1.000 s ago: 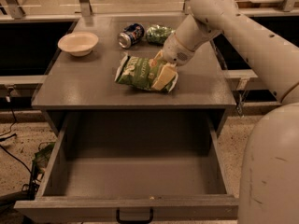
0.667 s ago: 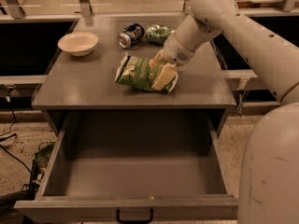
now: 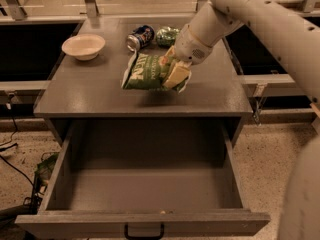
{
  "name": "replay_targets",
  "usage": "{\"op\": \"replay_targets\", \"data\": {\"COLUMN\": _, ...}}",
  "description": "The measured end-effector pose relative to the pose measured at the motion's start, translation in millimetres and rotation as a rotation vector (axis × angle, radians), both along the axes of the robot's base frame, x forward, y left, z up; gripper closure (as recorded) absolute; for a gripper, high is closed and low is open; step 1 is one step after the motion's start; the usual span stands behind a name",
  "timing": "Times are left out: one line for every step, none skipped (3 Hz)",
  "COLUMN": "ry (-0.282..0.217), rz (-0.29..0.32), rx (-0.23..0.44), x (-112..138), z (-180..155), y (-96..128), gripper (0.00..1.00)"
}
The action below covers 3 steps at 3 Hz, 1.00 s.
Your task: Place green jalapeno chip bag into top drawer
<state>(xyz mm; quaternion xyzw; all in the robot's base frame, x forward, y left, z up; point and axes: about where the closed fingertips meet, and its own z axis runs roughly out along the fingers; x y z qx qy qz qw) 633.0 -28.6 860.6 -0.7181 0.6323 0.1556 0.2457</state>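
The green jalapeno chip bag (image 3: 146,72) is sitting over the middle of the grey cabinet top (image 3: 95,95), its white lettering facing up and its long side running left to right; a dark shadow is lying on the surface just below its right half, so that end is looking raised, while it is hard to tell whether the left end is touching the top; the gripper (image 3: 177,74) is clenching the bag's right end, with a pale finger (image 3: 176,75) pressing across the foil; the white arm (image 3: 235,11) is reaching down to it from the upper right. Below the cabinet's front edge, the top drawer (image 3: 150,189) is standing pulled out wide, its grey floor showing, and its small black handle (image 3: 144,232) is sitting centred on the front panel; the bag is hanging well behind the drawer's opening, not over it. Toward the back of the top, a tipped can (image 3: 140,37) and a smaller shiny green packet (image 3: 167,36) are lying side by side, just behind the bag; a pale bowl (image 3: 83,46) is resting at the back left, well apart from them.
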Motion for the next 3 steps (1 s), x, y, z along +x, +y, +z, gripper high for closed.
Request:
{"op": "replay_targets", "data": {"ry": -0.076, "rz": 0.06, "rx": 0.026, "x": -37.1, "z": 40.2, "y": 3.3, "gripper": 1.0}}
{"op": "replay_targets", "data": {"ry": -0.15, "rz": 0.1, "rx": 0.034, "x": -73.9, "z": 72.9, "y": 1.0, "gripper": 1.0}}
{"op": "replay_targets", "data": {"ry": -0.15, "rz": 0.1, "rx": 0.034, "x": -73.8, "z": 72.8, "y": 1.0, "gripper": 1.0}}
